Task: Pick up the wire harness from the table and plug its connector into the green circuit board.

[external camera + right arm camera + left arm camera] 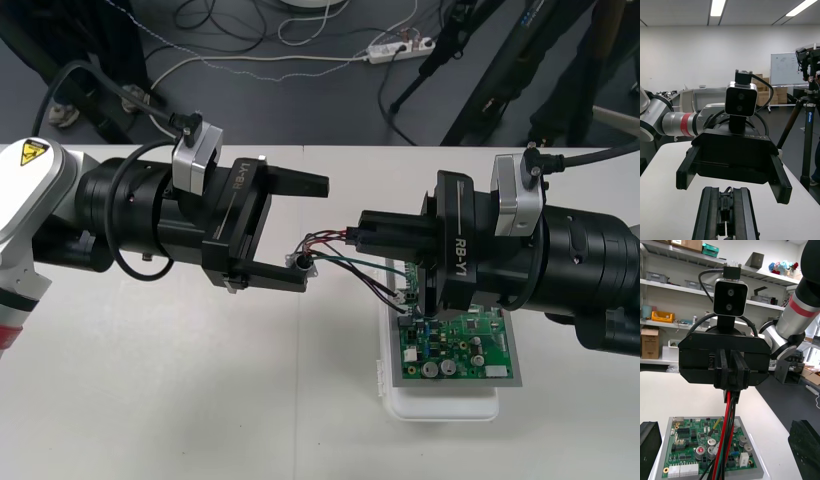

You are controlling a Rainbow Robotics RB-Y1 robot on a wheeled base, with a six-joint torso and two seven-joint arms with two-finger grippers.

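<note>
Table (150,400) beneath both arms, board (460,345) on it toward my right side. My right gripper (362,230) is pinched narrow on the harness (335,243), holding it in the air just over the board's far left corner. My left gripper (312,232) faces it, spread wide and holding nothing. The wires run roughly along the line between the two grippers, with the socket (300,262) just beside the left one's near finger. The board lies below my right gripper, so I judge that arm nearer for plugging. I cannot make out the plug.
</note>
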